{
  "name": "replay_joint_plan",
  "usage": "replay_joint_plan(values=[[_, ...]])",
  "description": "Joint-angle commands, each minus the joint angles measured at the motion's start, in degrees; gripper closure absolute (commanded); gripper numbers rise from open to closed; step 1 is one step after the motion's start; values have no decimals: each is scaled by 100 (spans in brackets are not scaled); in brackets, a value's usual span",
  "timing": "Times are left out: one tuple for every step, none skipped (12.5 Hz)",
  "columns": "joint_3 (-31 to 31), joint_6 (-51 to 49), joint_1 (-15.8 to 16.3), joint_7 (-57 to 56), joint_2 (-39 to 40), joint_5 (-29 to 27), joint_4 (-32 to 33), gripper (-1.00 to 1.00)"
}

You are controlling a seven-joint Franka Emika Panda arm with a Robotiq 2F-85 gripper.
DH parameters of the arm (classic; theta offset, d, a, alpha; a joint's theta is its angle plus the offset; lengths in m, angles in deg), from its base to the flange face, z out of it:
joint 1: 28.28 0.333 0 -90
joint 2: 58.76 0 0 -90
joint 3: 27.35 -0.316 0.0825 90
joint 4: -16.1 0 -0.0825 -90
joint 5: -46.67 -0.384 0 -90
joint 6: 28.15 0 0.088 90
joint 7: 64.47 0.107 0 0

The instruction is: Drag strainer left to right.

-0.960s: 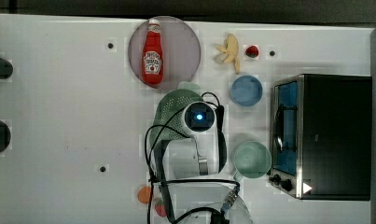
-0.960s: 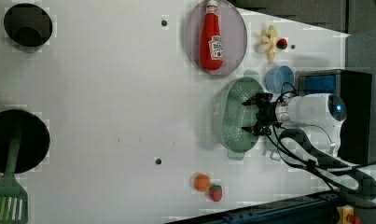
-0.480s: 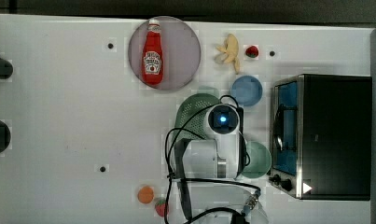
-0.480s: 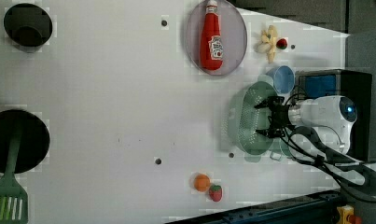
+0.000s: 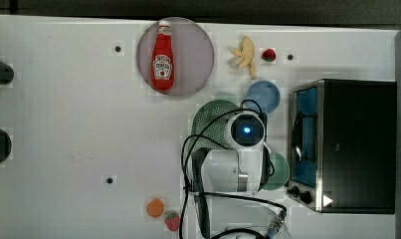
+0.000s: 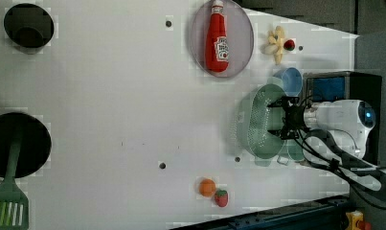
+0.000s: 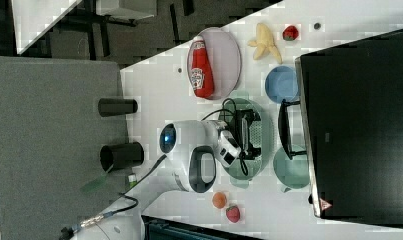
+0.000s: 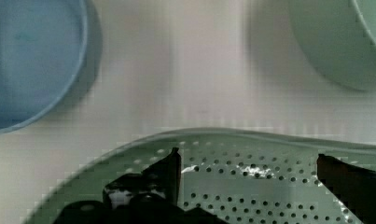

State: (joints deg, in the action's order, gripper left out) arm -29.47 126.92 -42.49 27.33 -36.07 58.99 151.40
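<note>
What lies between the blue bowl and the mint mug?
Bare table separates the blue bowl from the mint mug in the wrist view, above the strainer rim.

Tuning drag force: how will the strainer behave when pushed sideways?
The strainer looks like thin perforated plastic, so probably light and easily slid. Its rounded bowl may rock or tip if pushed high. The mug and blue bowl sit close, so contact seems possible.

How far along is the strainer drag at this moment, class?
Done: the strainer already sits at the left view's right, close beside the blue bowl and the oven. In hand: the claw hangs open inside the strainer. Left: probably only lifting the claw clear, unless the drag must run further toward the mug.
</note>
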Motion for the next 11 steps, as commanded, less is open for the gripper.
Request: replay_joint_plan(values=[[-391, -303, 79, -1487, -922, 91, -116, -100], [-464, -596, 79, -1928, -1244, 85, -179, -100], [-530, -1015, 80, -2264, -1562, 81, -314, -100], [-588, -1544, 81, -2495, -1862, 80, -515, -100], [-659, -2127, 85, -2695, -2122, 66, -793, -100], [-713, -2828, 85, -2763, -2337, 15, -1118, -100], [-764, -3529, 90, -2782, -2498, -98, -1452, -100], [-792, -4210, 92, -2846, -2620, -284, -1803, -100], [-806, -4813, 95, -3081, -2722, -576, -2132, -100], [-790, -5298, 91, -3368, -2825, -898, -2419, -100], [-757, -5624, 87, -3636, -2914, -1099, -2662, -100]])
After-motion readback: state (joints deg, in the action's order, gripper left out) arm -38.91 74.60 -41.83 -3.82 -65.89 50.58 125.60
